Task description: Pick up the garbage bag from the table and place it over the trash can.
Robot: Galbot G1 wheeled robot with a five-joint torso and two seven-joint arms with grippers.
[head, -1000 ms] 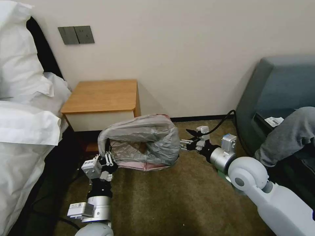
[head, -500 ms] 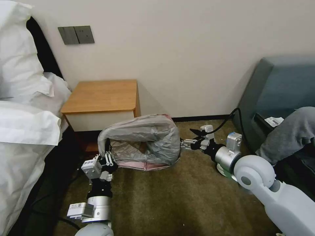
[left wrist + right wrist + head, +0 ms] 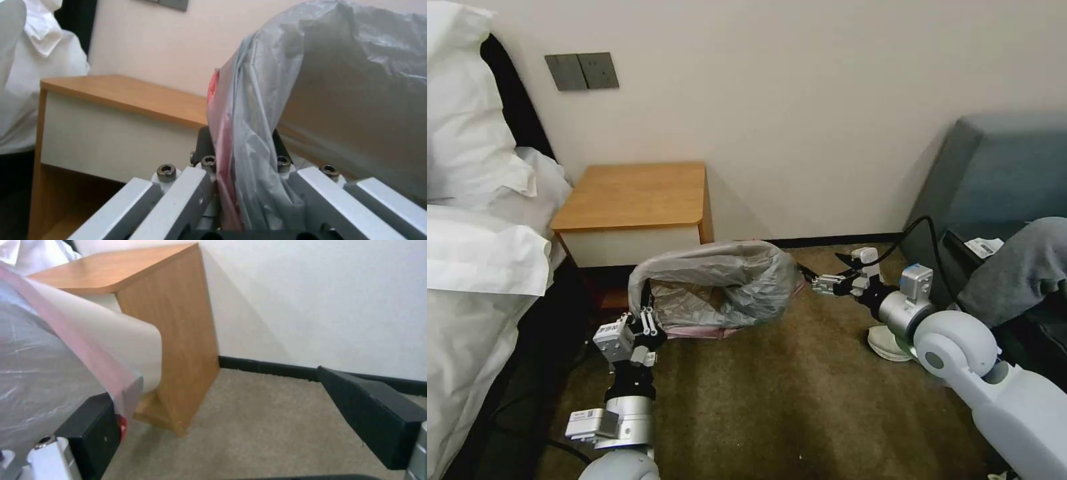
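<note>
The grey garbage bag (image 3: 720,283) with its pink band is draped over the trash can, whose pale cream corner (image 3: 133,340) shows beneath the plastic. It is held up above the carpet just in front of the table (image 3: 634,193). At the bag's near left corner my left gripper (image 3: 644,315) is shut on the bag's edge; in the left wrist view the pink-banded plastic (image 3: 249,133) runs between the closed fingers (image 3: 202,143). To the bag's right my right gripper (image 3: 810,279) stands open. In the right wrist view the bag's band (image 3: 84,350) rests against one finger (image 3: 89,436).
A bed with white linen (image 3: 474,267) fills the left side. On the right is a grey-blue sofa (image 3: 1000,180) with a person's grey-trousered leg (image 3: 1020,267) on it. A white slipper (image 3: 887,343) lies on the carpet by my right arm. The wall stands close behind the table.
My right gripper has drawn back to the right, away from the bag's side. The bag has sagged a little lower over the trash can. The left gripper has stayed put.
</note>
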